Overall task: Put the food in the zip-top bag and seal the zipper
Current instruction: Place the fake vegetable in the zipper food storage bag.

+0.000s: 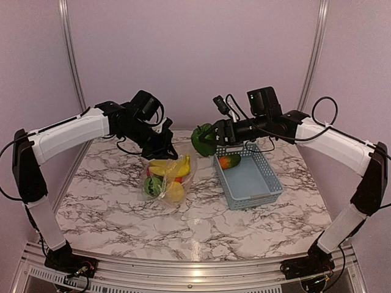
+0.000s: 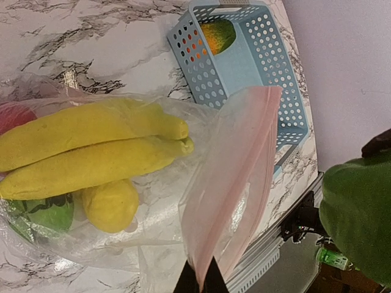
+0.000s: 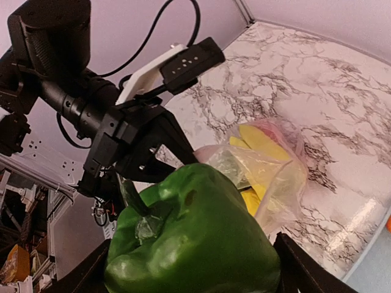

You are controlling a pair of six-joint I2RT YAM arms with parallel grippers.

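Observation:
The clear zip-top bag lies mid-table holding yellow bananas, a lemon, a green striped melon and something red. My left gripper is shut on the bag's pinkish mouth edge and holds it up and open. My right gripper is shut on a green pepper and holds it in the air just right of the bag's mouth. The pepper also shows in the top view. An orange-green fruit lies in the grey-blue basket.
The grey-blue slotted basket stands right of the bag and also shows in the left wrist view. The marble table ends at a metal rail at the near edge. Purple walls and frame posts close the back.

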